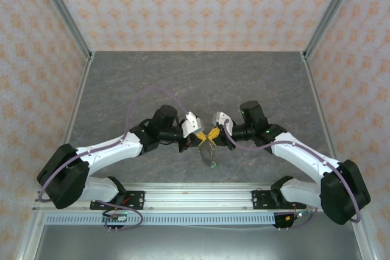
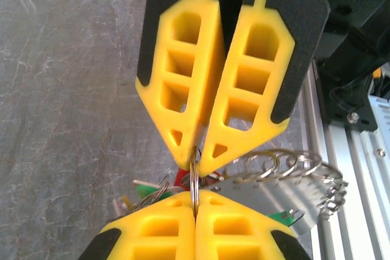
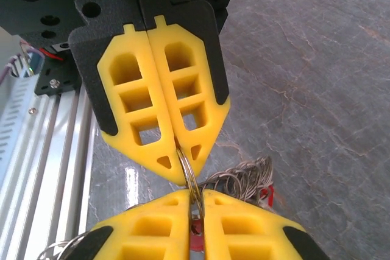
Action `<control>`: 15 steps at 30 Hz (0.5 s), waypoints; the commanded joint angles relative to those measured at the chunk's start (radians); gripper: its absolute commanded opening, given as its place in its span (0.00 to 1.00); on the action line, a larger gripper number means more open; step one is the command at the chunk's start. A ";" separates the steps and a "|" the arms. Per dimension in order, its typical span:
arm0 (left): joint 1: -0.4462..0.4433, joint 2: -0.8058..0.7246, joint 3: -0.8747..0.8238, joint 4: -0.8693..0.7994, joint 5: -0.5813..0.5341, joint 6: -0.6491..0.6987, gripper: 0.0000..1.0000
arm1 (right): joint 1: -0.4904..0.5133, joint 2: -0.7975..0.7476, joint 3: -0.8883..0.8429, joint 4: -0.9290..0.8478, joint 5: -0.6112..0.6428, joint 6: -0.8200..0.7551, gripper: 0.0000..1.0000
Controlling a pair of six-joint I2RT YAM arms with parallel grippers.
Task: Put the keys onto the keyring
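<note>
Grey table (image 1: pixel 122 83) wide around keyring (image 2: pixel 194 178), rail (image 1: pixel 195 192) near

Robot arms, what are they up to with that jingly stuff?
Both white robot arms meet in the middle, above the grey stone-patterned table. The left gripper, yellow fingers shut tip to tip, pinches a thin silver metal ring, and the right gripper's fingers are slightly open around the same ring. A bunch of linked silver rings and small keys with green and red heads dangles beside it.

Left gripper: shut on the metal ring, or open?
Shut. On the left gripper the yellow fingers meet with no visible gap, the thin metal ring pinched edge-on between their tips.
</note>
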 commanded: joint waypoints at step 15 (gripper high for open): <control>-0.003 -0.019 0.003 0.101 0.031 -0.037 0.05 | -0.019 0.030 -0.001 0.156 -0.115 0.083 0.00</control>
